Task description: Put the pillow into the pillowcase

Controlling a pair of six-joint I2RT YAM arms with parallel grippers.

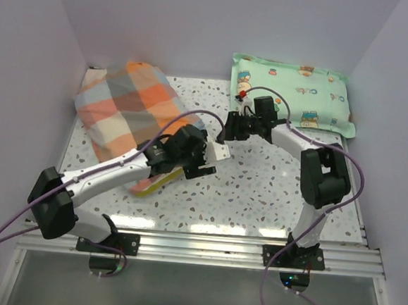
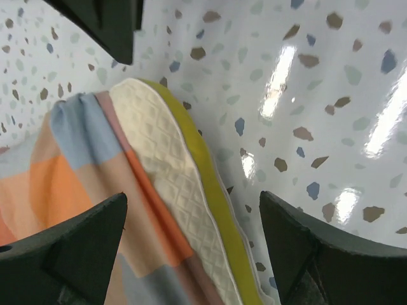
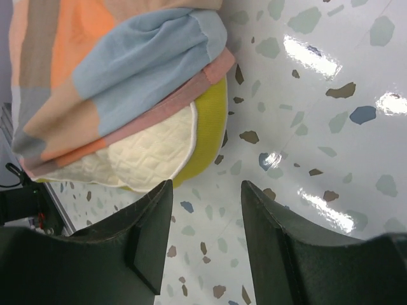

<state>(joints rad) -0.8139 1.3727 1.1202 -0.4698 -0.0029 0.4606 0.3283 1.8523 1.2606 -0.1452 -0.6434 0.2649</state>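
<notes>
Partly inside its cover, the pillow (image 2: 172, 184) lies at the left of the table (image 1: 257, 192). Its cream quilted face and yellow edge stick out of the near end of the pillowcase (image 2: 70, 171). The plaid cloth is bunched back from that end, and the rest of the case runs away toward the back left corner, close to the left wall. To the right of the yellow edge the speckled table is bare, and that bare stretch reaches to the right arm's base and forward to the metal rail (image 1: 217, 249) at the near edge.

The left arm reaches low and forward from its base, with the left gripper (image 2: 193, 210) over the pillow's exposed end. Its 2 fingers stand wide apart, one above the plaid cloth and one above bare table, clamping nothing. The right arm rises from its base, bends at the elbow and reaches left toward the middle. The right gripper (image 3: 206, 190) hangs just beside the pillow's corner with its jaws apart and only table between them.

A mint-green pillow (image 1: 293, 92) rests against the back wall at the right. Its cartoon prints carry small lettering that is too small to read.
</notes>
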